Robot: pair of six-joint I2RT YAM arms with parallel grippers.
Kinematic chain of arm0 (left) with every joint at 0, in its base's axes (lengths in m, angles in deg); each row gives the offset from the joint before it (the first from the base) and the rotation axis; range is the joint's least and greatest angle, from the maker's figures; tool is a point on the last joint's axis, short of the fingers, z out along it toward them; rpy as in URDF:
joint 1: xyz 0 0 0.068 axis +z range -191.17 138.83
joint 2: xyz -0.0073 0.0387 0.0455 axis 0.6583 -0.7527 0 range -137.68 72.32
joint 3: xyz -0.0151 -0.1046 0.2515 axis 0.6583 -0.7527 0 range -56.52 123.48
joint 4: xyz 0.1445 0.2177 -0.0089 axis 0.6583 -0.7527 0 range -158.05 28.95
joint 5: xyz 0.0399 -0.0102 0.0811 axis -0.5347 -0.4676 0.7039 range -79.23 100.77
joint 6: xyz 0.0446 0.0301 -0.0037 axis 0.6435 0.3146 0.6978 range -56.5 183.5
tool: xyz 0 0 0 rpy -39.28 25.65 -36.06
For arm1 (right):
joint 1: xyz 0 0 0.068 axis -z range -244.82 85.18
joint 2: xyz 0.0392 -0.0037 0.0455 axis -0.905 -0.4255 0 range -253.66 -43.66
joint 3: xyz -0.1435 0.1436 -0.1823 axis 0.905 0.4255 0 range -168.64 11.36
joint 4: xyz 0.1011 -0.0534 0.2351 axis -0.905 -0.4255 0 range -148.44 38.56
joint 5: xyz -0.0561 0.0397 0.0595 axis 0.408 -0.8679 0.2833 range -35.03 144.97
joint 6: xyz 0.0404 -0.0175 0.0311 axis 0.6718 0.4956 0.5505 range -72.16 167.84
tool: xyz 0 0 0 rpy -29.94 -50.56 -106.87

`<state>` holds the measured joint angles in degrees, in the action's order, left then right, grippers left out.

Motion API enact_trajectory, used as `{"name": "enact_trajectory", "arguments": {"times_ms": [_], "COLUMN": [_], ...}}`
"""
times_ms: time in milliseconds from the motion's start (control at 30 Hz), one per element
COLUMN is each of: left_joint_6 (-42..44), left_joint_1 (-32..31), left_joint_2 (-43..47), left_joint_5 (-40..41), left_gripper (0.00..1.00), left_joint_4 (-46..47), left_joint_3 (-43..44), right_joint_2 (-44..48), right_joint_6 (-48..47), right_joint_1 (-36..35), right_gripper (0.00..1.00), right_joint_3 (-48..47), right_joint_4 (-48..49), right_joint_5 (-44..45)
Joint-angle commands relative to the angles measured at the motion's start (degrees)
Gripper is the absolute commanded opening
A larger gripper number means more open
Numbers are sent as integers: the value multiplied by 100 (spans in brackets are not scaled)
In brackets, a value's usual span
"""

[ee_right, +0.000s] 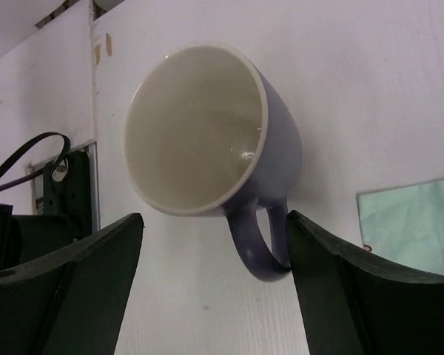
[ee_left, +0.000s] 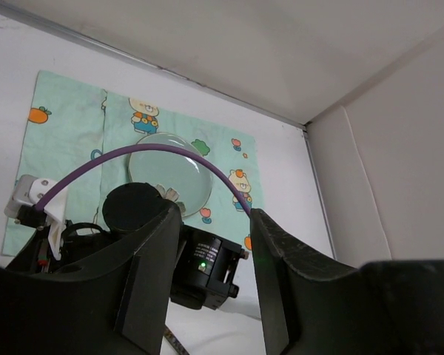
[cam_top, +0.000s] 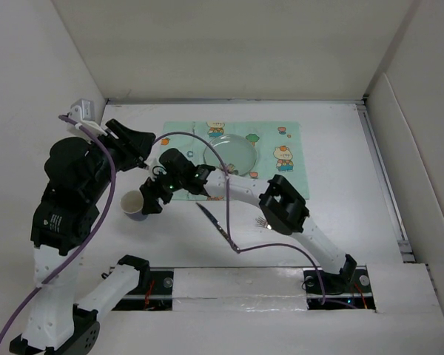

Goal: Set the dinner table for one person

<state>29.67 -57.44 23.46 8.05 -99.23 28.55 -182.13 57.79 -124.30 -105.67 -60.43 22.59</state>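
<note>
A purple mug (ee_right: 200, 126) with a white inside stands upright on the white dinner table (cam_top: 340, 185), left of the placemat. My right gripper (ee_right: 214, 222) is open just to the right of it, a finger on each side; the mug's handle sits close against the right finger (ee_right: 333, 266). In the top view the right gripper (cam_top: 149, 198) is beside the mug (cam_top: 133, 203). My left gripper (cam_top: 143, 159) hovers above it, open (ee_left: 214, 214), with nothing between its fingers. A clear glass plate (cam_top: 233, 153) lies on the mint-green placemat (cam_top: 292, 159).
A knife (cam_top: 211, 220) and a fork (cam_top: 263, 222) lie on the table in front of the placemat, near the right arm's elbow. White panel walls enclose the table. The right arm's purple cable arcs over the plate (ee_left: 170, 170).
</note>
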Motion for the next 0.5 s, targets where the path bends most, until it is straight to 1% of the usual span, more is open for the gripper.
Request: {"name": "enact_trajectory", "arguments": {"times_ms": [0, 100, 133, 200, 233, 300, 333, 400, 433, 467], "left_joint_6": [130, 157, 157, 131, 122, 104, 87, 52, 25, 16], "left_joint_1": [28, 28, 28, 28, 28, 28, 28, 28, 28, 28], "left_joint_2": [113, 166, 175, 193, 201, 219, 228, 263, 280, 315], "left_joint_5": [43, 96, 105, 114, 114, 105, 105, 114, 131, 131], "left_gripper": [40, 39, 39, 39, 39, 39, 38, 38, 38, 38], "left_joint_4": [47, 38, 47, 56, 64, 99, 100, 135, 161, 178], "left_joint_3": [-61, -70, -70, -88, -88, -97, -123, -158, -202, -211], "right_joint_2": [-127, -66, -13, 145, 198, 312, 365, 513, 575, 646], "right_joint_6": [-134, -117, -82, -46, -20, 15, 50, 199, 261, 331], "right_joint_1": [-124, -256, -318, -388, -389, -511, -512, -512, -564, -564], "right_gripper": [81, 70, 64, 60, 49, 38, 29, 16, 6, 2], "right_joint_3": [-303, -180, -23, 127, 241, 330, 374, 505, 550, 628], "right_joint_4": [108, 178, 222, 362, 389, 460, 486, 582, 600, 618], "right_joint_5": [196, 495, 592, 925, 1066, 1383, 1453, 1577, 1586, 1664]}}
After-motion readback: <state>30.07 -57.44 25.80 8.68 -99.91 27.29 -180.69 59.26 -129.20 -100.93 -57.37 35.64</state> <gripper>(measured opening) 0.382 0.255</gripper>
